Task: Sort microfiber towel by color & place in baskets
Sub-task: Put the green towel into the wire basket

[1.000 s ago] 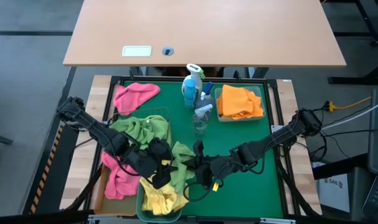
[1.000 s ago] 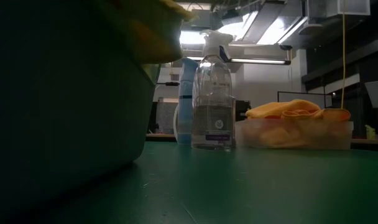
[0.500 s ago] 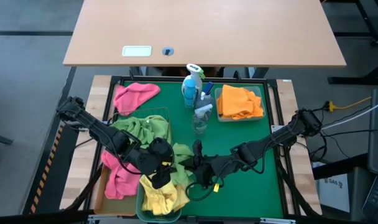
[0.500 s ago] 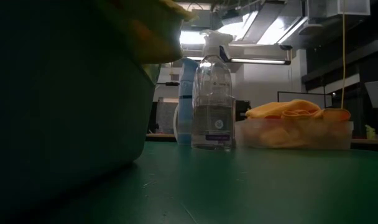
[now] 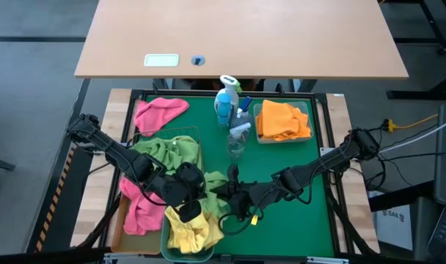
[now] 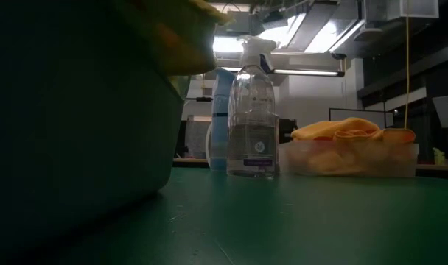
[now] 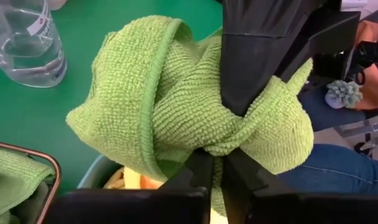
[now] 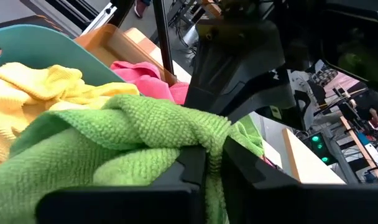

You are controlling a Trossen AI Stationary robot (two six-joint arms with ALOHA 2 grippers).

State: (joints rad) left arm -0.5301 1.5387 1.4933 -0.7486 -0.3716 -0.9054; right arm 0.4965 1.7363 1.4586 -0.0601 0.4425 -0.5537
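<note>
On the green tray point(image 5: 296, 213), the left gripper point(image 5: 194, 192) sits at about seven o'clock, its fingers clenched on one end of a green towel point(image 5: 214, 181) above the teal basket point(image 5: 167, 243) of yellow towels point(image 5: 185, 233). Just to its three o'clock side, the right gripper point(image 5: 224, 192) pinches the same towel's other end, fingers nearly together. The clear basket point(image 5: 308, 117) of orange towels point(image 5: 282, 121) stands at one o'clock.
</note>
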